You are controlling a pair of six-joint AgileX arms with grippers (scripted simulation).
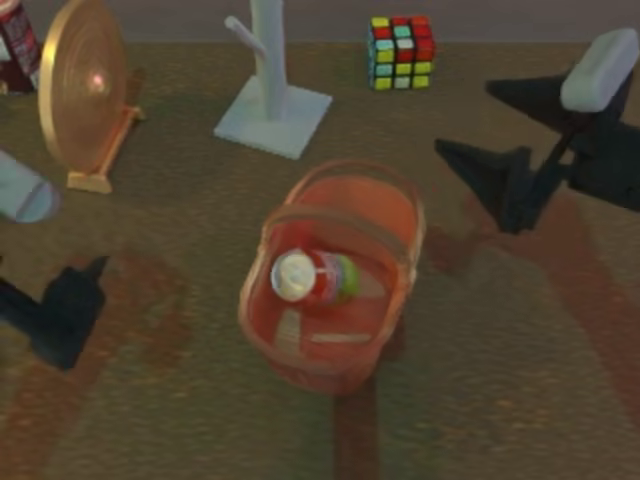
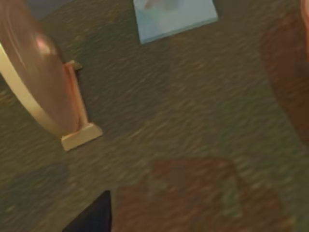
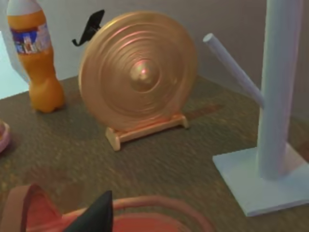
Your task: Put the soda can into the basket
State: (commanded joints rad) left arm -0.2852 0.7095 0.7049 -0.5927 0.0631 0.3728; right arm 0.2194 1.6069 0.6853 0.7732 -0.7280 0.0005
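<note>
Though soda can [image 1: 312,277] already lies tipped inside basket [image 1: 300,355] at table middle, right gripper [image 1: 490,180] nearer, fingers spread empty; left gripper [image 1: 70,300] parked near left edge, fingers unclear.

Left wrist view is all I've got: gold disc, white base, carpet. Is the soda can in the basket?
Observer: Yes. The top view shows the soda can inside the basket, on the slatted floor. It looks tipped rather than upright, with its silver top toward the table's left.
Operator: Right gripper holding anything?
Observer: No. The right gripper is to the right of the basket, jaws apart and empty.
Operator: And my arm?
Observer: The left gripper is at the table's left, apart from the basket, with the gold disc farther back on the same side.
</note>
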